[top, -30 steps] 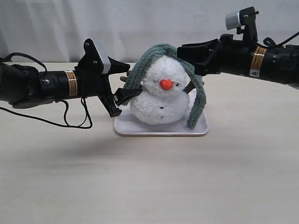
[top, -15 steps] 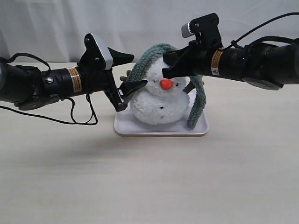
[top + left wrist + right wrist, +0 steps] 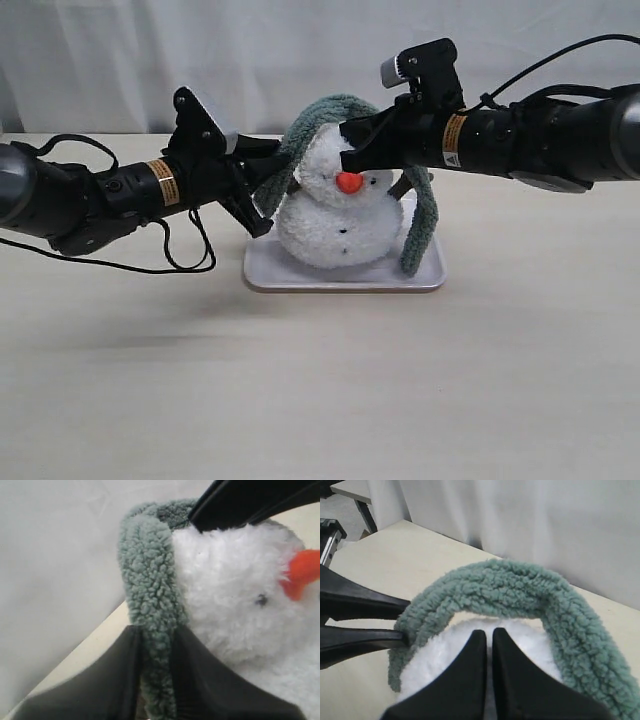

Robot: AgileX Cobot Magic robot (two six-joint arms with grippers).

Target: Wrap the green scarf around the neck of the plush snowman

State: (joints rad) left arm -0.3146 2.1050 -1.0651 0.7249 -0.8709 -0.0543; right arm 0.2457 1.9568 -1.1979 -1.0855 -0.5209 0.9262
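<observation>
The plush snowman (image 3: 340, 215) stands on a white tray (image 3: 345, 278). The green scarf (image 3: 335, 105) arches over the top of its head, with one end hanging down at the right (image 3: 415, 245). The neck crease (image 3: 325, 198) is bare in front. My left gripper (image 3: 268, 178) is closing on the scarf's left side, and the fuzzy strip (image 3: 157, 630) is between its jaws (image 3: 157, 650). My right gripper (image 3: 350, 152) is shut, and its tips (image 3: 489, 636) rest on the white head (image 3: 437, 657) under the scarf's arch (image 3: 520, 587).
The tray sits on a pale tabletop (image 3: 320, 390), with a white curtain (image 3: 100, 60) behind. The left arm's cable (image 3: 170, 262) loops over the table beside the tray. The two grippers are close together at the snowman's head.
The left gripper's jaws, open around the scarf's left side before, are closing on it. The right gripper has swung in from the right and come to rest on the snowman's head.
</observation>
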